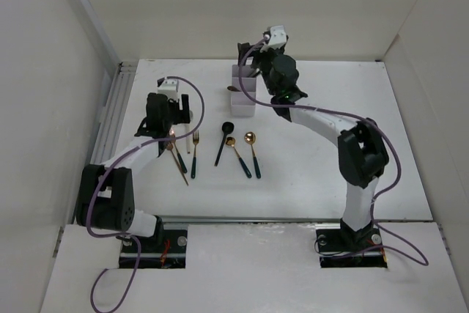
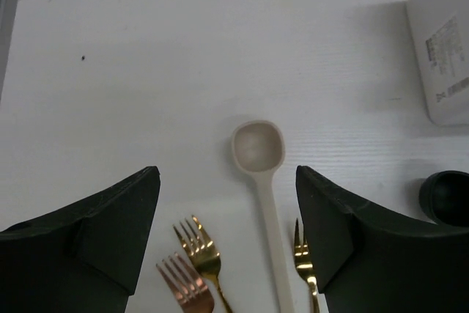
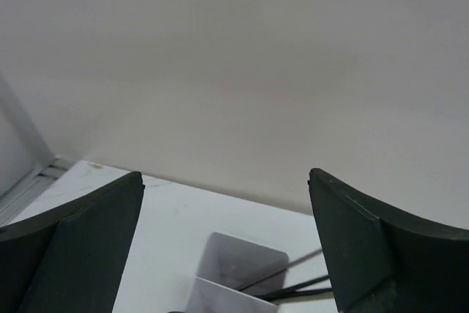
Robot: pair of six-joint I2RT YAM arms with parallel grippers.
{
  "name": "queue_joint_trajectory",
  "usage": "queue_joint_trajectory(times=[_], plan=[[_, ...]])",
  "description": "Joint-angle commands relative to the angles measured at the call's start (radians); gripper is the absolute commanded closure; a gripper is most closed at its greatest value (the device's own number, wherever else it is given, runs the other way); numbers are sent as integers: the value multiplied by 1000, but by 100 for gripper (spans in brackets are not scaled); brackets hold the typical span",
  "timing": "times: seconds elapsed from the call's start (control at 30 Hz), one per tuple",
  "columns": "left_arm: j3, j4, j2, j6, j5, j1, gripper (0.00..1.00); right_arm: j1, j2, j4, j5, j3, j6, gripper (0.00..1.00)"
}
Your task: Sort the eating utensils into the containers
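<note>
1. Top external view. Judged barely begun. A few dark chopsticks [image 1: 241, 56] standing in the far compartment of the white container [image 1: 244, 100], with something dark at its left side, too small to name. Left to sort, lying loose on the table [image 1: 330, 174]: black spoon [image 1: 222, 143], gold spoons [image 1: 253, 152], gold fork [image 1: 195, 153], and a crossed bundle beneath the left gripper [image 1: 173, 131], impossible to separate from here. Right gripper [image 1: 248, 64] poised over the container. Spread of either pincer unreadable from this height.

2. Left wrist view. Fingers set wide, nothing between them. Hovering above the pale wooden spoon [image 2: 260, 174], bowl lying between the tips. Left of its handle, a second gold fork [image 2: 201, 254] and a rose-gold fork [image 2: 187, 284]. Right of it, the first fork's tines half hidden behind a finger. All handles cut off at the lower edge. Only a sliver of the black spoon at the right edge, one container corner at top right.

3. Right wrist view. Fingers wide apart and empty. Container low in frame, two compartments showing, the rest cut off. Chopsticks leaning out to the right, number unclear.
</note>
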Motion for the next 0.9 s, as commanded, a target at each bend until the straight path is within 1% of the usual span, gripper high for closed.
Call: queue_joint_trajectory(times=[0.0, 0.03, 0.07, 0.13, 0.17, 0.2, 0.27, 0.3, 0.33, 0.37, 0.4, 0.47, 0.5, 0.53, 0.57, 0.63, 0.67, 0.7, 0.73, 0.8, 0.87], plan=[[10, -111, -64, -68, -120, 10, 29, 40, -112, -230, -146, 73, -72, 1], [10, -161, -64, -48, -120, 10, 29, 40, -138, -320, -185, 90, -72, 1], [21, -191, -64, -19, -93, 10, 29, 40, -138, -499, -211, 107, -72, 1], [21, -244, -64, 78, -64, 10, 27, 52, -152, -662, -230, 130, -72, 1], [21, -290, -64, 108, -51, 10, 27, 52, -162, -801, -230, 130, -62, 3], [21, -313, -64, 145, -15, 10, 27, 64, -171, -867, -240, 130, -46, 18], [12, -375, -64, 252, 10, 1, 26, 65, -172, -982, -251, 100, 6, 42], [12, -390, -64, 278, 10, -8, 26, 74, -172, -1079, -262, 90, 29, 63], [12, -402, -64, 301, 39, -17, 26, 74, -172, -1118, -272, 64, 51, 68], [12, -412, -64, 321, 59, -31, 26, 74, -172, -1151, -272, 44, 71, 71], [12, -421, -64, 350, 88, -31, 26, 74, -172, -1186, -272, 21, 111, 69], [21, -409, -64, 351, 162, -65, 26, 74, -172, -1197, -272, -52, 138, 62], [21, -393, -64, 361, 197, -65, 26, 74, -172, -1209, -272, -74, 169, 61], [21, -384, -73, 378, 237, -80, 23, 83, -172, -1209, -272, -97, 186, 61], [21, -384, -73, 390, 325, -90, 23, 83, -172, -1186, -282, -155, 201, 61], [21, -360, -73, 412, 412, -106, 21, 83, -226, -1125, -282, -215, 249, 61], [21, -347, -73, 436, 503, -120, 15, 83, -245, -1107, -282, -241, 261, 59], [21, -347, -73, 453, 548, -131, 13, 83, -262, -1097, -273, -282, 273, 59], [7, -314, -73, 472, 603, -131, 10, 83, -288, -1097, -260, -296, 292, 57], [-16, -265, -73, 498, 604, -161, 5, 83, -297, -1123, -221, -321, 292, 55], [-26, -235, -62, 527, 604, -192, 4, 83, -322, -1181, -193, -321, 301, 55]])
